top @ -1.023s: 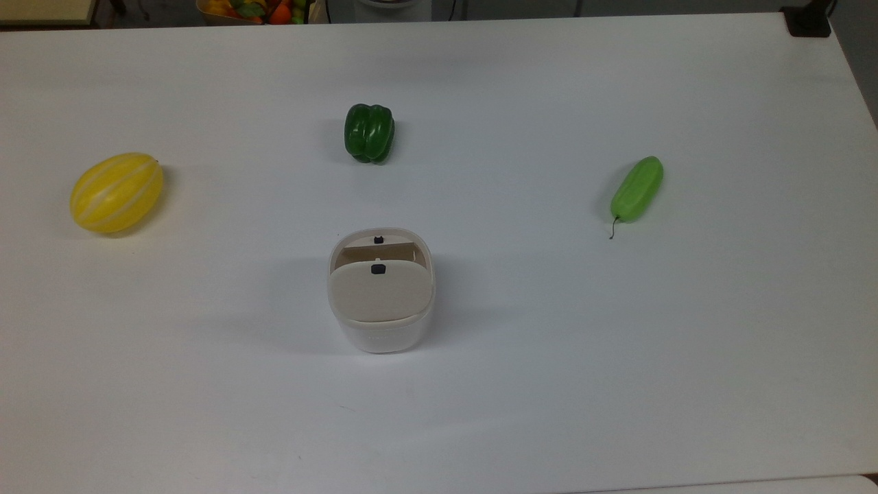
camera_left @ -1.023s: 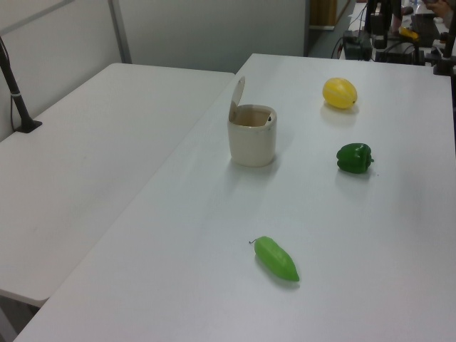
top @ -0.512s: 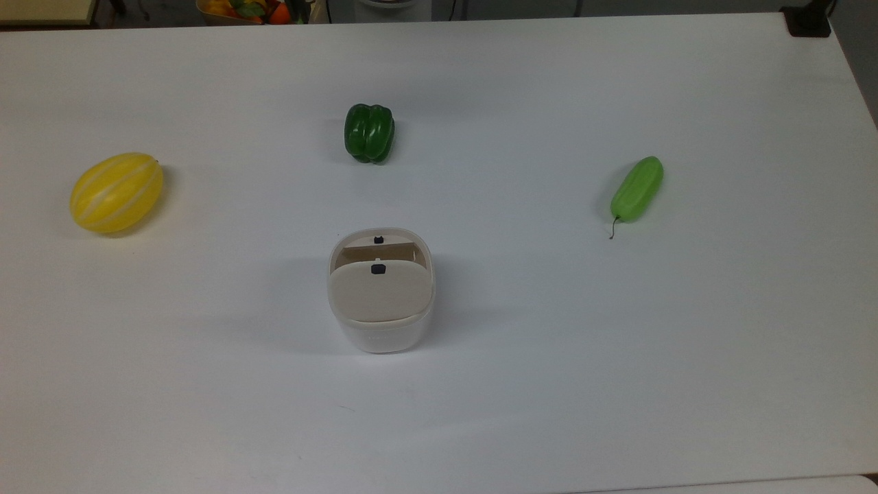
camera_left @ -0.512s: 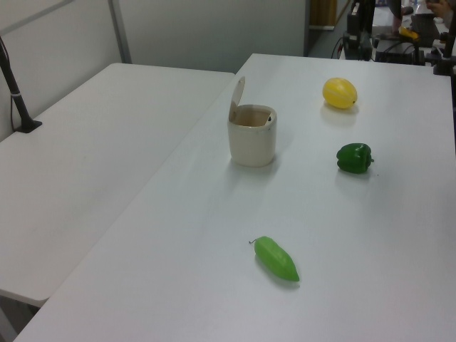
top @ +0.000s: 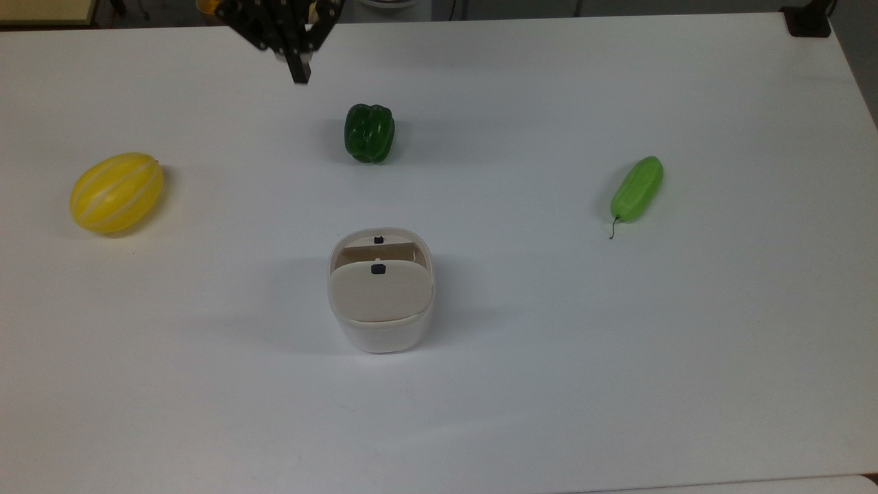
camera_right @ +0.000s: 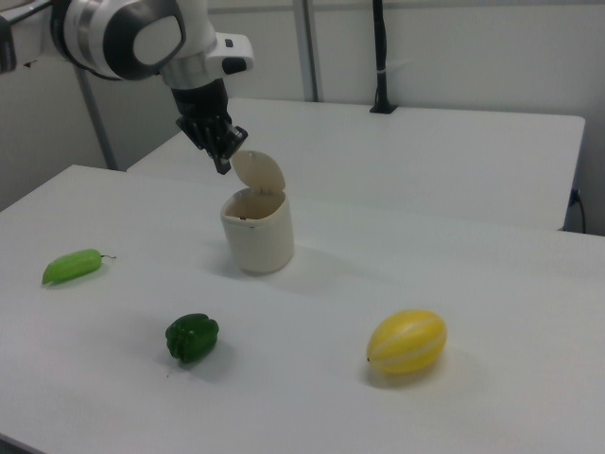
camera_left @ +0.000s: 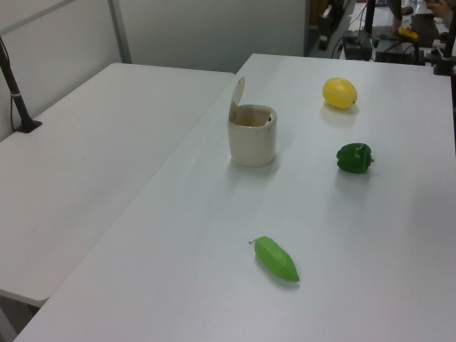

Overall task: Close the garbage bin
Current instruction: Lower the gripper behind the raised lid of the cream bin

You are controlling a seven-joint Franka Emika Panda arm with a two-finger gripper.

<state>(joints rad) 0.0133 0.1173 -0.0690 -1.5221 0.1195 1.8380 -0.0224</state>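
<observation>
The garbage bin [top: 381, 334] is a small white rounded-square tub near the table's middle, and its beige lid [top: 381, 293] with a black square mark stands raised on its hinge. The left view shows the bin [camera_left: 252, 144] open with the lid [camera_left: 236, 95] upright. In the right view the bin [camera_right: 258, 233] has its lid [camera_right: 259, 172] tilted back. My gripper [top: 300, 74] hangs near the top view's upper edge, well apart from the bin, fingers together and holding nothing. In the right view the gripper [camera_right: 224, 163] is up in the air, appearing just left of the lid.
A dark green bell pepper [top: 370, 132] lies between gripper and bin in the top view. A yellow melon [top: 116, 192] sits at the top view's left, a light green cucumber-like vegetable [top: 637, 188] at its right. A second white table [camera_left: 92, 157] adjoins in the left view.
The gripper has come into the top view from the upper edge. The bin, lid and vegetables have not moved.
</observation>
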